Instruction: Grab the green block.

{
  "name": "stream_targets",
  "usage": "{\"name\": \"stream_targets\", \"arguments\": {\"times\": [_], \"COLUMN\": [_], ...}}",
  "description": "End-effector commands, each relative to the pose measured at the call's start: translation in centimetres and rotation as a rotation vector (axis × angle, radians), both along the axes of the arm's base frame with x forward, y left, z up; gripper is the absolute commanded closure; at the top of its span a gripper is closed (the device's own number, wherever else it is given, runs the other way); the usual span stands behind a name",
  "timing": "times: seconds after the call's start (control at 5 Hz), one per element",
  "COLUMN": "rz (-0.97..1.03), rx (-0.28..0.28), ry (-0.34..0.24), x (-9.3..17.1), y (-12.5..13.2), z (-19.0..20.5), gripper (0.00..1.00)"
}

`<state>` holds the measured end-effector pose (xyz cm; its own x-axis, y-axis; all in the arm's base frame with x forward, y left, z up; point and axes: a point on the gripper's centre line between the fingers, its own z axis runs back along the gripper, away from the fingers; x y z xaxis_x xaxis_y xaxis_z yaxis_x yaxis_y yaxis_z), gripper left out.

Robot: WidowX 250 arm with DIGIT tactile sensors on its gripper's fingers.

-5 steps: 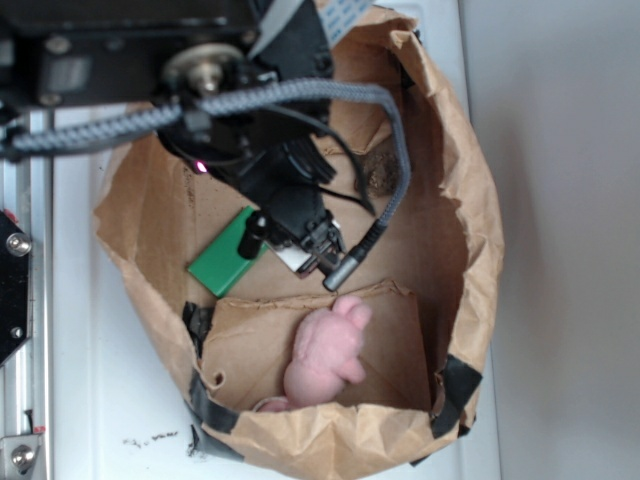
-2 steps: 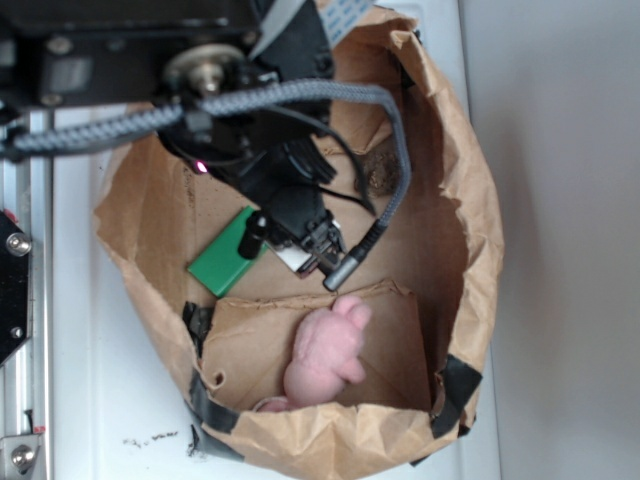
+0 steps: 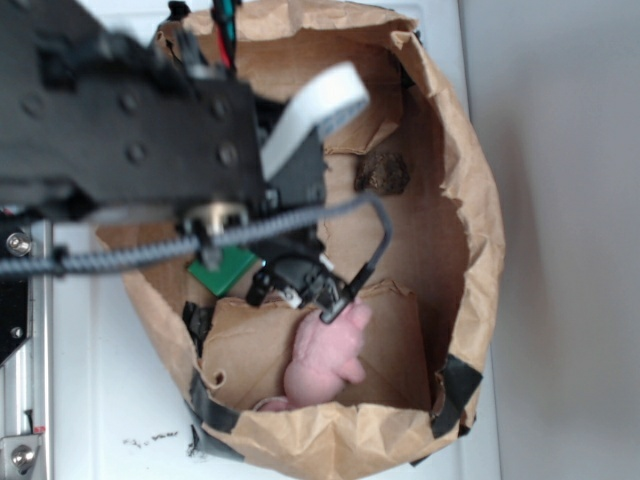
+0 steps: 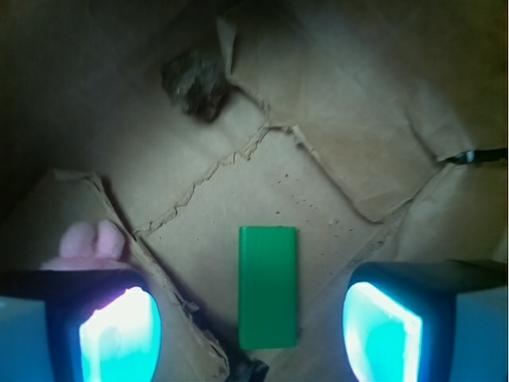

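Wrist view: green block (image 4: 268,286) lies flat, centred between the wide-spread tool (image 4: 251,330) fingers, untouched.

Exterior cam looks straight down from overhead; wrist cam close, facing bag floor; both share green block (image 3: 222,270) (image 4: 268,286).

We see the green block (image 4: 268,287) as smooth, matt plastic with even faces. Around it, the bag (image 3: 470,200) is creased brown paper, torn along its floor. Above the block lies a dark lump (image 4: 196,82), rough and crumbly. Left of the block, the pink toy (image 3: 325,355) looks like soft, fuzzy plush.
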<state>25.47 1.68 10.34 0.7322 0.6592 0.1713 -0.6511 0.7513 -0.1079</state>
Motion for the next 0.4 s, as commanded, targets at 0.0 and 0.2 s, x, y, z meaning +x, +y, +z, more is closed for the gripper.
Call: {"name": "stream_targets", "arguments": {"times": [0.0,0.2], "rz": [0.027,0.059], "rx": [0.003,-0.017], "ry": [-0.026,0.0], "x": [0.69,1.11], "y": [0.64,0.86], "z": [-0.67,-0.94], "gripper": [0.0,0.0]}}
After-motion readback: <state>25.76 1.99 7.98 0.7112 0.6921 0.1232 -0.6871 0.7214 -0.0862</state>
